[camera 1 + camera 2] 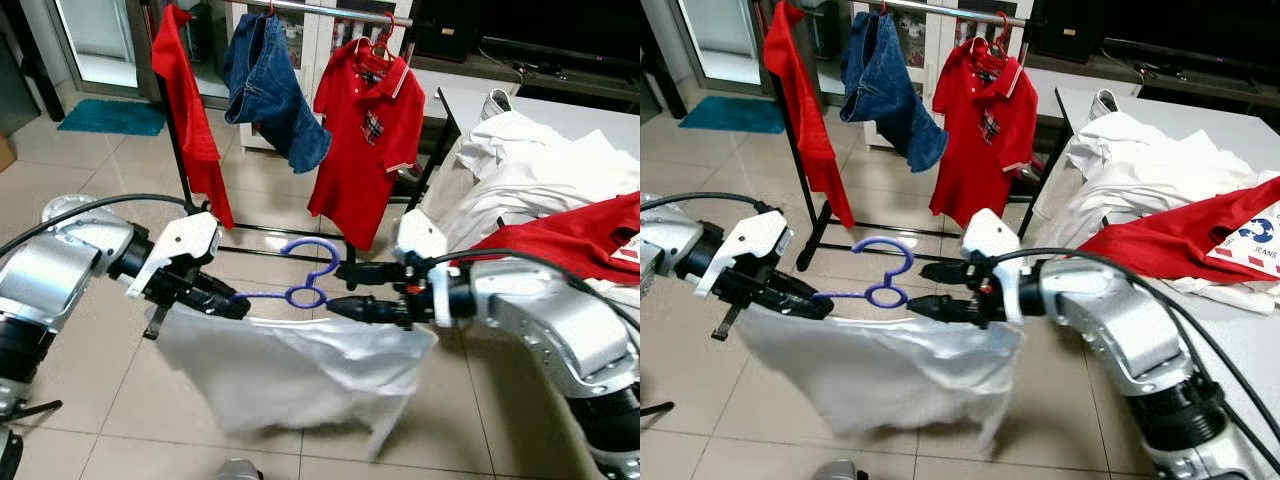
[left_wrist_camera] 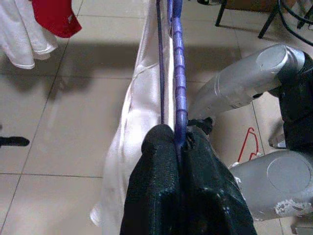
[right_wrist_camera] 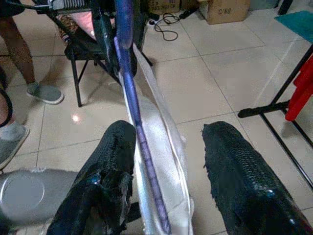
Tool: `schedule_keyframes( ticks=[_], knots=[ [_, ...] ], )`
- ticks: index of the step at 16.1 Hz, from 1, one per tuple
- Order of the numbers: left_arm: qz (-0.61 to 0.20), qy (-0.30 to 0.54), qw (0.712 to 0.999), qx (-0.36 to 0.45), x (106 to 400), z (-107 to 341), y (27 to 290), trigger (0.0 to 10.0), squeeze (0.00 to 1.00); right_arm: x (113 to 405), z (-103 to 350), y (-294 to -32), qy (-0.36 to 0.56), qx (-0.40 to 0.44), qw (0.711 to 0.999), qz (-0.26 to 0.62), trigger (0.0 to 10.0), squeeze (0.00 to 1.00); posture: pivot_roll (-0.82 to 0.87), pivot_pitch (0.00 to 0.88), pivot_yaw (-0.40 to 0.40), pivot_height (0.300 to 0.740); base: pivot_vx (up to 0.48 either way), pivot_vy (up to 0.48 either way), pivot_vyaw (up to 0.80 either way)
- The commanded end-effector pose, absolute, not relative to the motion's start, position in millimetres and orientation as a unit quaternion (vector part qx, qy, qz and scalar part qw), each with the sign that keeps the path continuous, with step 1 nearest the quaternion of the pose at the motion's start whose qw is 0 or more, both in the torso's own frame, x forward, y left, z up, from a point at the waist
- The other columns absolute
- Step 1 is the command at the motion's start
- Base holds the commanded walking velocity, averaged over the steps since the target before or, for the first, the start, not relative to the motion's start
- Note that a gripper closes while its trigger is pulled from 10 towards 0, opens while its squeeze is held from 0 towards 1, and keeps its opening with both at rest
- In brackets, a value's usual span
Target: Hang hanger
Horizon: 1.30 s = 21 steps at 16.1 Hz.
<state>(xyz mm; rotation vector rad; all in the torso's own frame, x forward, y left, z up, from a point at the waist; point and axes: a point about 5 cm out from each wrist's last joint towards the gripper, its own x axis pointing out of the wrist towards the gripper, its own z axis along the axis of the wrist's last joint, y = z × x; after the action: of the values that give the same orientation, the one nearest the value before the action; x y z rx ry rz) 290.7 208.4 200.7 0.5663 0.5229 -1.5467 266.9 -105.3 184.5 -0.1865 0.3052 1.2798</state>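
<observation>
Near me, short of the far black clothes rack, my left gripper alone pinches the purple plastic hanger carrying a white shirt, my right gripper spread, so it may tip.

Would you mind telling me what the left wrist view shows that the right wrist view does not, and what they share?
Left wrist view alone: a red and white garment and a red hanger on the floor.

Right wrist view alone: the right end effector open around the hanger, a person's feet, a chair, a cardboard box and the rack's base.

Both: the left end effector shut on the purple hanger, the white garment on it and the tiled floor.
</observation>
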Motion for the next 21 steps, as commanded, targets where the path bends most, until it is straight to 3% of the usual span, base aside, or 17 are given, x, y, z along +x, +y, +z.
schedule_keyframes(
  ticks=[1, 2, 3, 4, 17, 20, 21],
  knots=[
    [-0.686, 0.212, 0.646, 0.258, 293.0, 208.6, 202.8, 0.0, 0.00, 269.1, 185.8, -104.4, 0.143, -0.089, 0.793, 0.586, 10.0, 0.00, 0.14, 0.000, -0.053, 0.740, 0.000, 0.000, 0.00],
    [-0.687, 0.210, 0.646, 0.257, 293.4, 208.5, 202.5, 0.0, 0.00, 268.7, 185.8, -102.1, 0.141, -0.085, 0.792, 0.588, 10.0, 0.00, 0.14, 0.000, -0.053, 0.740, 0.000, 0.000, 0.00],
    [-0.687, 0.210, 0.647, 0.257, 293.7, 208.4, 202.3, 0.0, 0.00, 268.1, 185.6, -99.6, 0.141, -0.077, 0.790, 0.592, 4.2, 0.00, 0.14, 0.000, -0.055, 0.740, 0.000, 0.000, 0.00],
    [-0.687, 0.209, 0.646, 0.258, 293.9, 208.2, 202.0, 0.0, 0.00, 267.4, 185.3, -97.1, 0.141, -0.071, 0.788, 0.595, 0.0, 0.00, 0.14, 0.000, -0.056, 0.740, 0.000, 0.000, 0.00],
    [-0.680, 0.172, 0.665, 0.259, 302.7, 214.8, 195.2, 0.0, 0.00, 264.7, 180.7, -85.1, 0.148, -0.025, 0.777, 0.612, 0.0, 0.00, 0.14, 0.000, -0.065, 0.740, 0.000, 0.000, 0.00],
    [-0.657, 0.142, 0.690, 0.270, 308.9, 217.7, 197.5, 0.2, 0.00, 263.0, 181.7, -88.4, 0.146, -0.013, 0.768, 0.623, 0.0, 0.00, 0.14, 0.000, -0.069, 0.740, 0.000, 0.000, 0.00],
    [-0.651, 0.118, 0.704, 0.259, 312.9, 220.6, 196.4, 10.0, 0.00, 262.9, 181.9, -88.6, 0.145, -0.011, 0.767, 0.625, 0.0, 0.00, 0.14, 0.000, -0.072, 0.740, 0.000, 0.000, 0.00]
  ],
)
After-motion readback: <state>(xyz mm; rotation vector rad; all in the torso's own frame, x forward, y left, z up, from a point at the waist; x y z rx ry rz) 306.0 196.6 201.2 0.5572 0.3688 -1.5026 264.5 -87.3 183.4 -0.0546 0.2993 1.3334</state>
